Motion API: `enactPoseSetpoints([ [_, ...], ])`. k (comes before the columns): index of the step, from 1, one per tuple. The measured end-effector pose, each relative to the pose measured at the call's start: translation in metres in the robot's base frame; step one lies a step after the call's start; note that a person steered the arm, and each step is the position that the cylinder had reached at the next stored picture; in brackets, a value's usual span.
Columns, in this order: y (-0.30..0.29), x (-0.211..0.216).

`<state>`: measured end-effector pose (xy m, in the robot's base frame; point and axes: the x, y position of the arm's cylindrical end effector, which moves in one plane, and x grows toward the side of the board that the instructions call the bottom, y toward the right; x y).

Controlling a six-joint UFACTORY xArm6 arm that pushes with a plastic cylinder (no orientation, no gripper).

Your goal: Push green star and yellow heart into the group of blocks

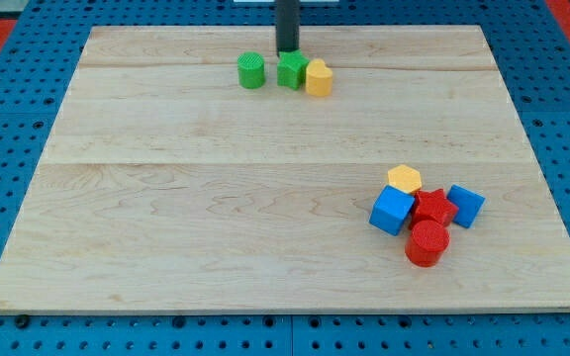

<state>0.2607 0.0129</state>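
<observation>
A dark rod is coming straight down from the top edge of the frame, a little left of centre, standing upright over a pale wooden board (216,198) that is lying on a blue pegboard surface. My tip (287,51) is resting at the far side of the green star (291,70), touching it or just short of it; it is holding nothing, being only a bare rod end.

Going from the left along the top of the frame, a green cylinder (251,70) is standing alone, slightly apart from the green star. The green star is sitting just beside it to the right, directly below my tip. The yellow heart (319,77) is pressing against the star's right side.

Well apart, in the lower right of the frame, a group of blocks is clustering together: a blue cube (392,211) at the left, a yellow hexagon (404,179) at the top, a red star-like block (432,207) in the middle, a red cylinder (427,243) at the bottom, and another blue block (465,206) at the right.
</observation>
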Motion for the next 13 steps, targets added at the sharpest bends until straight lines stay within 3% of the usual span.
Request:
enactPoseSetpoints([
  [3,0.097,0.053],
  [4,0.094,0.015],
  [5,0.027,-0.026],
  [6,-0.05,-0.03],
  [7,-0.052,-0.018],
  [10,0.022,0.03],
  [13,0.061,0.046],
])
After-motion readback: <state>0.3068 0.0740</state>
